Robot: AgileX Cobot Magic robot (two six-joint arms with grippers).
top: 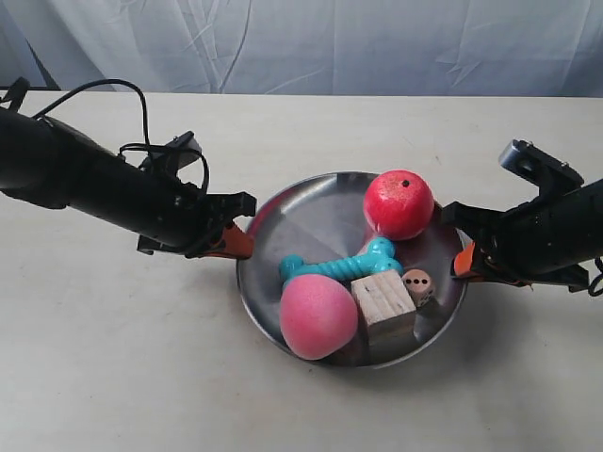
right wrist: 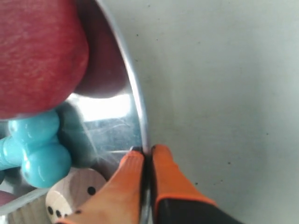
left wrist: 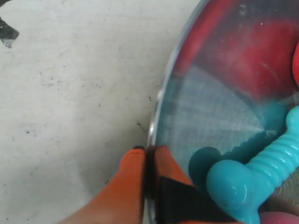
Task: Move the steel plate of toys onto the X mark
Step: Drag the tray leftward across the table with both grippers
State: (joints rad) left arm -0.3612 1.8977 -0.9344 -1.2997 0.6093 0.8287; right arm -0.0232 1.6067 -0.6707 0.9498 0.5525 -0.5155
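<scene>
The steel plate (top: 311, 212) lies mid-table, holding a red ball (top: 399, 204), pink egg-shaped ball (top: 318, 317), teal bone (top: 339, 266), wooden cube (top: 383, 301) and spotted die (top: 417, 283). My left gripper (top: 240, 240) is shut on the plate's rim at the exterior view's left; up close its orange fingers (left wrist: 133, 168) pinch the rim (left wrist: 161, 98) beside the bone (left wrist: 252, 172). My right gripper (top: 464, 262) is shut on the opposite rim (right wrist: 135, 93), near the die (right wrist: 70, 196) and ball (right wrist: 37, 56). No X mark shows in the exterior view.
A dark mark (left wrist: 7, 32) is cut off at the edge of the left wrist view; I cannot tell whether it is the X. A white curtain (top: 301, 42) hangs behind the beige table (top: 113, 358). A black cable (top: 141, 113) loops over the left arm.
</scene>
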